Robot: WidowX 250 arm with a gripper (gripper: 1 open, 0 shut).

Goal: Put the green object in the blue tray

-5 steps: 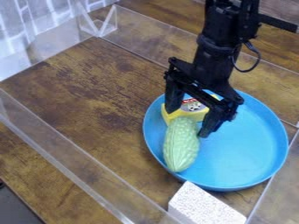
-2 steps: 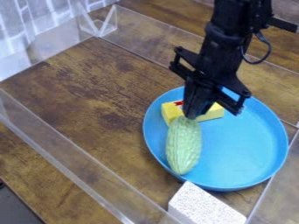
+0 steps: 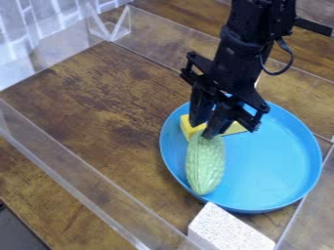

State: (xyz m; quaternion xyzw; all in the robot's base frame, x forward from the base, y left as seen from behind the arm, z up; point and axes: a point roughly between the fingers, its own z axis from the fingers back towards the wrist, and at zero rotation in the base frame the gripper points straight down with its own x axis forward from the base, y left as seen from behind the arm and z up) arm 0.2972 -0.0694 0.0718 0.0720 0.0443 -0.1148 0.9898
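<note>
The green object (image 3: 204, 164), a pale bumpy toy vegetable, lies lengthwise on the left part of the blue tray (image 3: 280, 166). My gripper (image 3: 217, 125) points straight down just over the vegetable's far end. Its black fingers stand a little apart and nothing is gripped between them. A yellow block (image 3: 194, 127) lies in the tray right behind the vegetable, partly hidden by the fingers.
A grey-white speckled sponge block (image 3: 229, 229) sits at the tray's near edge. Clear plastic walls (image 3: 78, 186) fence the wooden table on the left and front. The tray's right half is bare blue.
A second ago the jaws stood wide astride the green object's far end. They then closed together and now stand slightly apart. The green object stayed lying in the tray.
</note>
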